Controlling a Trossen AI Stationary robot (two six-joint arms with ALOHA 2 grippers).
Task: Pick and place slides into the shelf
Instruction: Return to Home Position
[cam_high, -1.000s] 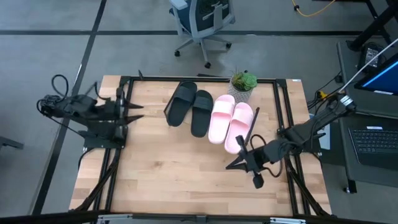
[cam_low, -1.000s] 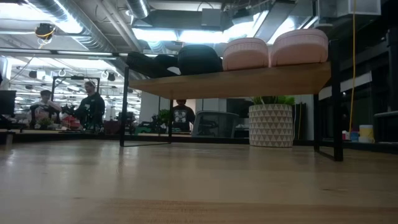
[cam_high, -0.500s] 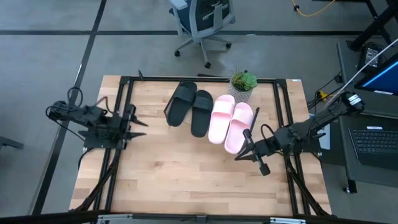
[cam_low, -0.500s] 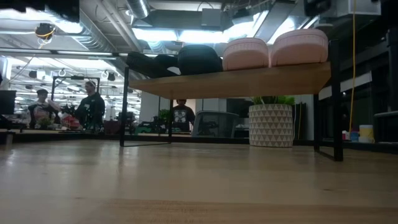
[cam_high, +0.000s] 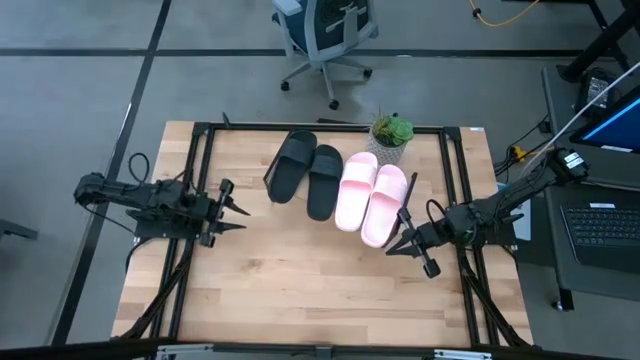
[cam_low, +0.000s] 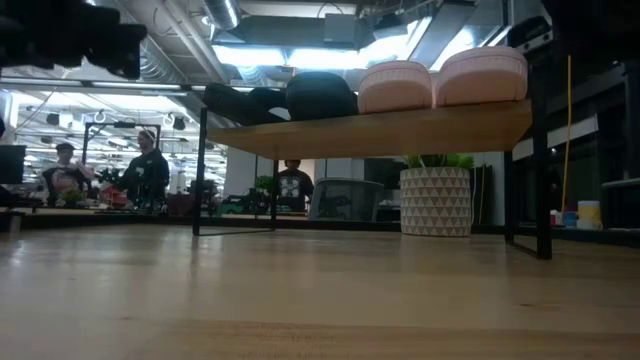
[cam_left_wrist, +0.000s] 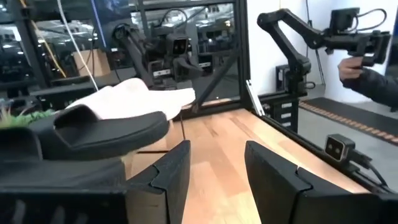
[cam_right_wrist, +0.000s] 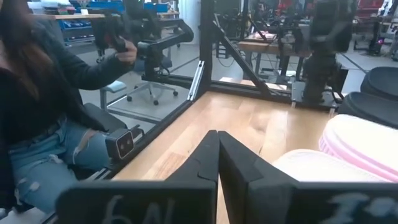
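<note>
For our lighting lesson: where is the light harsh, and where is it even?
Low view: bright ceiling lights glare behind the shelf, leaving the black slides as dark shapes. High view: even light on the table, no hard shadows.
</note>
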